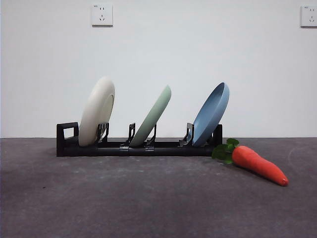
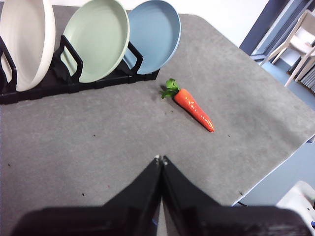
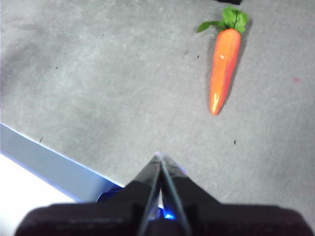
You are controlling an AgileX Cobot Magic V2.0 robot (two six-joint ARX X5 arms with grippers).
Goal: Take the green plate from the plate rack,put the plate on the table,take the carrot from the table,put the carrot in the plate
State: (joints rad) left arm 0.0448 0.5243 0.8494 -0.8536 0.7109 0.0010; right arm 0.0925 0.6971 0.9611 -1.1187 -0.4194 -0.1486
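1. On the rack (image 1: 138,148), three plates lean the same way in separate slots, each propped by upright prongs; the green plate (image 1: 153,115) has the middle slot, between the white plate (image 1: 96,111) at the handle end and the blue plate (image 1: 212,114) at the far end.
2. Each plate stands apart from its neighbours, so the green one offers a free upper rim; I judge that rim the natural place to pinch and lift from, since the lower edge is wedged among the prongs.
3. Just beyond the rack's blue-plate end, the carrot (image 1: 258,165) lies flat on the table (image 1: 124,198), its leaves nearest the rack and its tip pointing away. It touches neither rack nor plate.
4. Bare table lies in front of the rack, which I take as the likely spot for setting the plate down.
5. Well back from the rack, the left gripper (image 2: 161,159) hovers over open table with its jaws pressed together, holding nothing; the plates and carrot are all in its view.
6. The right gripper (image 3: 158,156) hangs near the table's edge, well clear of the rack, jaws likewise closed and empty, with the carrot ahead of it.
7. Nothing of the task looks begun: the plate sits in its slot and the carrot is untouched.
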